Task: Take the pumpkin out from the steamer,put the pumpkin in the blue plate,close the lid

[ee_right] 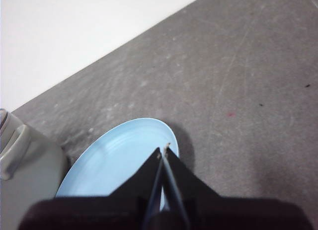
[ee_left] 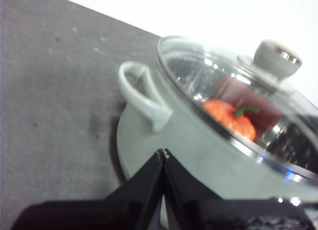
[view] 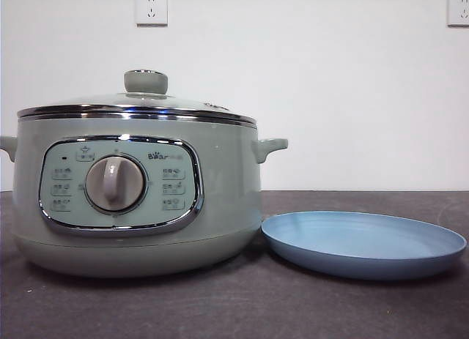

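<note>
The sage-green steamer (view: 139, 200) stands at the left of the table with the glass lid (view: 139, 101) resting on its rim. Through the lid (ee_left: 233, 91) I see the orange pumpkin (ee_left: 228, 115) with its green stem lying inside the steamer (ee_left: 189, 150). The blue plate (view: 363, 242) lies empty to the right of the pot. My left gripper (ee_left: 163, 153) hovers shut beside the pot. Short of the blue plate (ee_right: 114, 160) hangs my right gripper (ee_right: 165, 148), also shut and holding nothing. Neither arm shows in the front view.
The dark grey table (view: 293, 310) runs to a white wall behind, which carries two sockets (view: 151, 8). The steamer's right handle (view: 270, 147) juts out toward the plate. In the right wrist view a corner of the steamer (ee_right: 25, 160) shows beside the plate.
</note>
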